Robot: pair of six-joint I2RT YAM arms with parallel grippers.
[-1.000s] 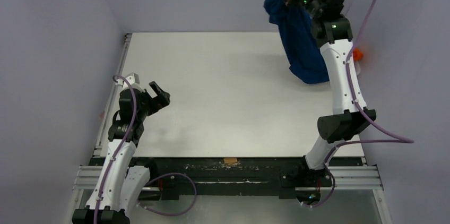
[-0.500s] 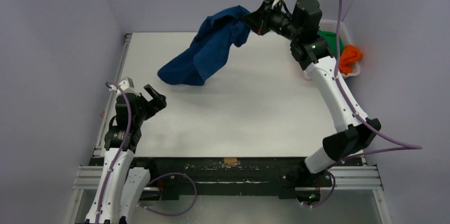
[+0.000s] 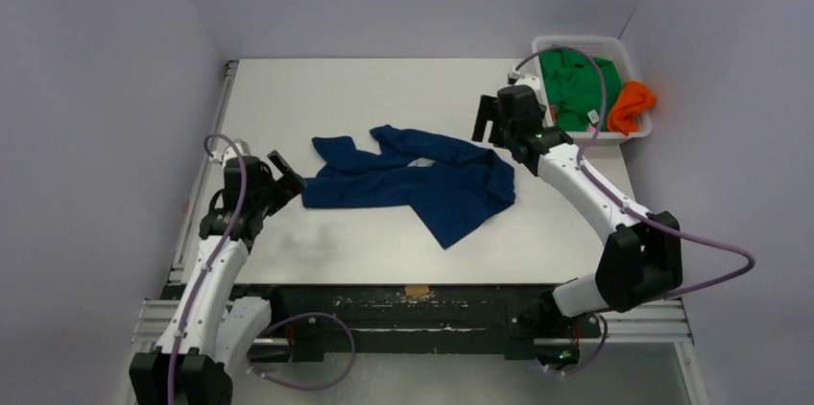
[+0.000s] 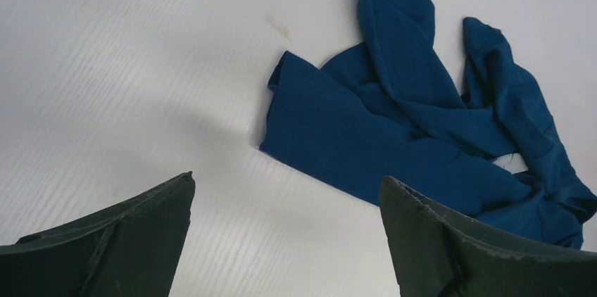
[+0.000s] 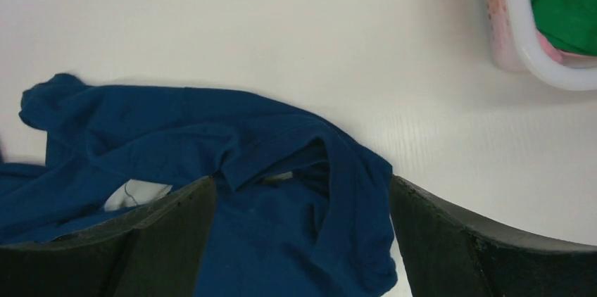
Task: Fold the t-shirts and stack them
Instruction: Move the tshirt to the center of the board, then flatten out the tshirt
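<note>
A white plastic lattice basket (image 3: 581,41) sits at the 2 o'clock corner of the tabletop (image 3: 384,88). Inside it, a bright green t-shirt (image 3: 566,88) fills the left and middle. An orange t-shirt (image 3: 632,107) is bunched at the right end and bulges over the rim.

The left arm (image 3: 206,271) rises from 7 o'clock and reaches along the tabletop's left edge. The left end effector (image 3: 288,173) hovers at 9 o'clock, aimed toward 3 o'clock, its fingers spread wide and gripping nothing. The right arm (image 3: 586,184) climbs from 5 o'clock, bends sharply at the right edge, and stretches back toward 11 o'clock. The right end effector (image 3: 490,122) is also spread wide with nothing in its grip.

The dark blue t-shirt (image 3: 422,179) lies crumpled at the tabletop's centre, stretched from 9 to 3 o'clock. Its soft cloth is twisted into ridges, and one corner points toward 6 o'clock. A small pale patch shows among the folds. The shirt's 9 o'clock edge is near the left end effector, and its 2 o'clock corner, where the collar lies, is below the right one. The tabletop is matte white with fine ribs. The fingers are dark and wedge-shaped.
</note>
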